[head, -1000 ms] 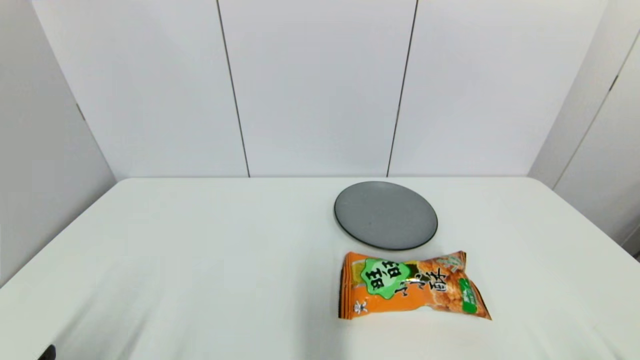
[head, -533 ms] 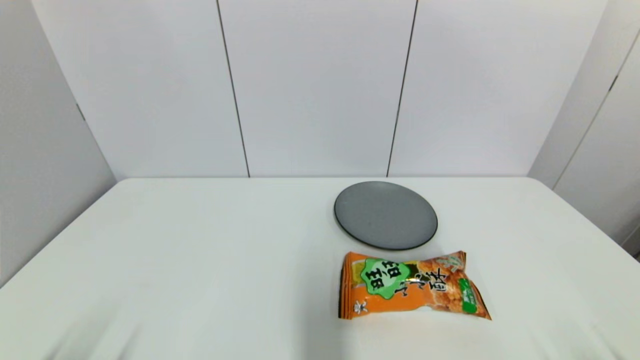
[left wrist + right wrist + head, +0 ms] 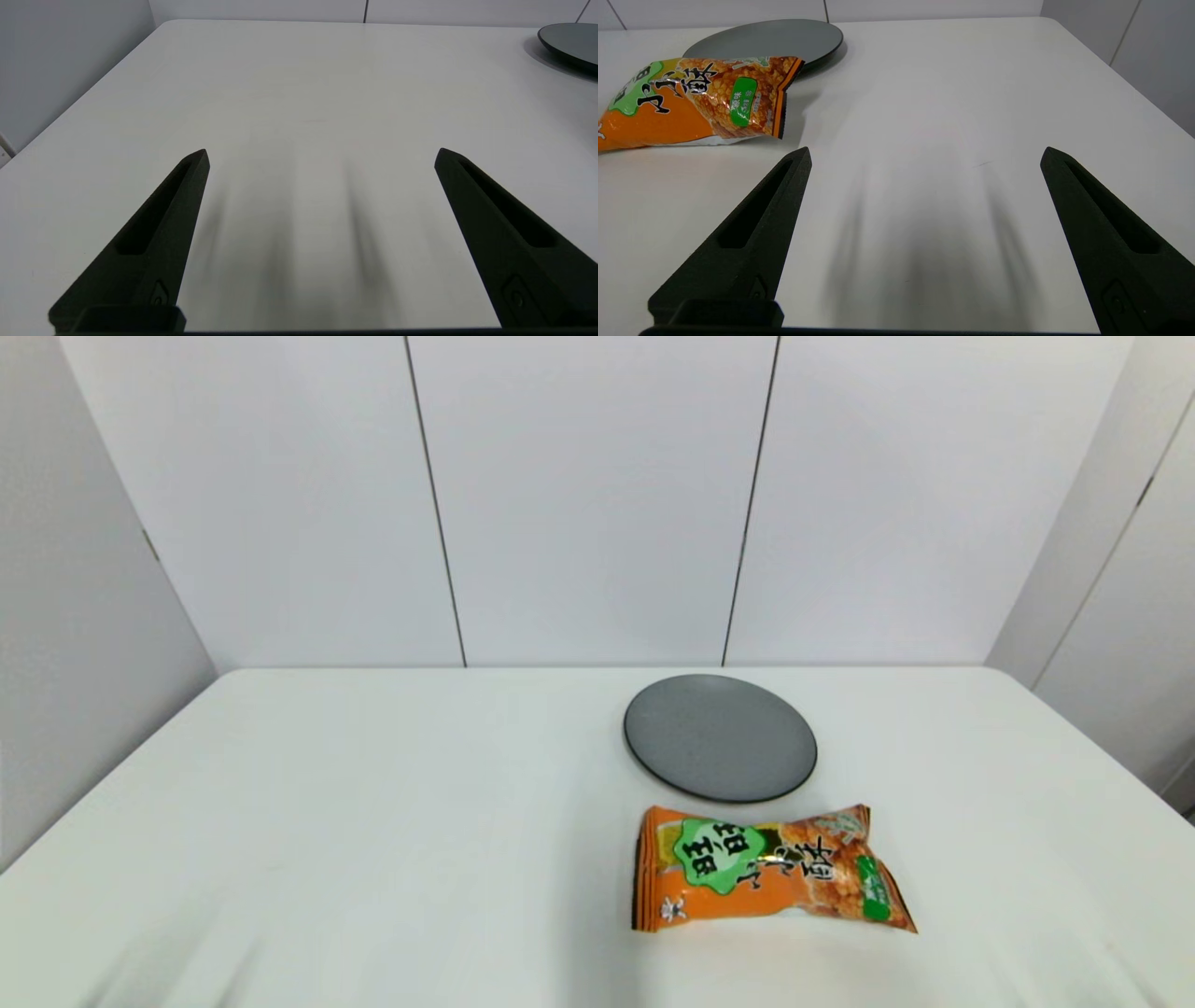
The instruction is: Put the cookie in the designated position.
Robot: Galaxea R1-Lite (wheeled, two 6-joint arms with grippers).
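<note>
While both arms sit parked low at my near edge, left hand spread wide over bare bench, right hand likewise released, cookie lying flat right of centre, just near of the dark grey plate.

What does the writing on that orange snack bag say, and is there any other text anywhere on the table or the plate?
"旺旺": black characters on the green cloud label of the cookie.
"小小酥": large black characters along the bag's middle.
"原味": white on a small green patch near the bag's right end; the smaller print beside it is too small to read.
The plate and table carry no text.
</note>
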